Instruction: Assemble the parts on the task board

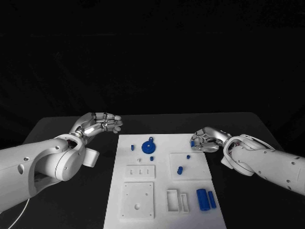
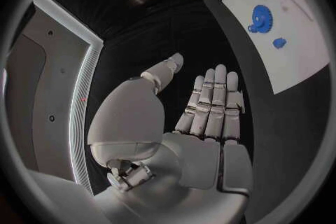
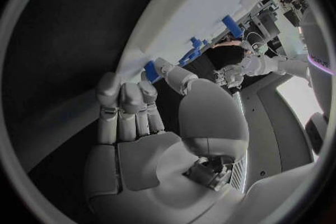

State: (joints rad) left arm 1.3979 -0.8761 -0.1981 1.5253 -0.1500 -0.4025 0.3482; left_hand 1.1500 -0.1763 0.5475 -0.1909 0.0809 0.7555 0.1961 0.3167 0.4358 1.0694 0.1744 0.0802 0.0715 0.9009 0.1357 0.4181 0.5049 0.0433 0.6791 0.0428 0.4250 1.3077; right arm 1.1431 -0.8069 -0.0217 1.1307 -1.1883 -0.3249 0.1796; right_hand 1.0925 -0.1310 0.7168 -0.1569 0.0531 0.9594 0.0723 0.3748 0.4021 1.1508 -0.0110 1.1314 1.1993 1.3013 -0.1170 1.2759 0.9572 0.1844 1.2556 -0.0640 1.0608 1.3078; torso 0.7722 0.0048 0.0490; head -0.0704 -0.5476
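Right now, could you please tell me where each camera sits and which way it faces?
Head view: from the robot's head, down at the white board; left hand and right hand enter from the sides.
Left wrist view: behind the left hand, toward the board's blue gear.
Right wrist view: behind the right hand, at the board edge.
All share the board.

White task board [image 1: 194,164] flat on the black table, blue gear-shaped part [image 1: 149,146] near its far edge, small blue pegs [image 1: 180,169] mid-board, two blue cylinders [image 1: 206,198] lying toward its near right corner.
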